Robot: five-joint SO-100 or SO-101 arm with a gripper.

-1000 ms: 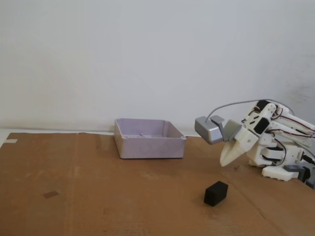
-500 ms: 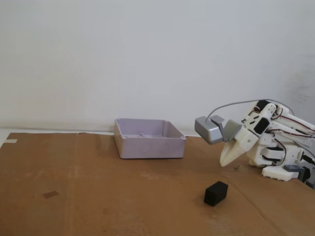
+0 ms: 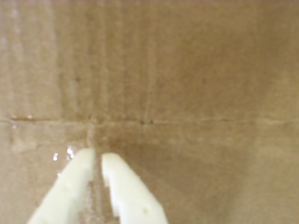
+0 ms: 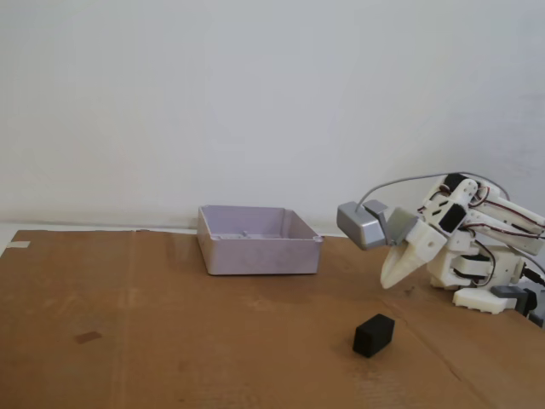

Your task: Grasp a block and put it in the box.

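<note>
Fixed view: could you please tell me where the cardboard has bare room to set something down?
The cardboard lies bare left of the black block and before the box. It is crowded at right, between block, gripper and arm base.

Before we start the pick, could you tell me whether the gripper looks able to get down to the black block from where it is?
Probably yes: the gripper hangs just above the cardboard with nothing between it and the black block, though its jaws are nearly shut.

Blocks: one black block (image 4: pixel 374 335) on the cardboard
Boxes: one pale open box (image 4: pixel 259 240)
Arms: one white arm (image 4: pixel 477 247)
Grippers: one gripper (image 4: pixel 389 282)
Cardboard sheets: one cardboard sheet (image 4: pixel 170 332)
</note>
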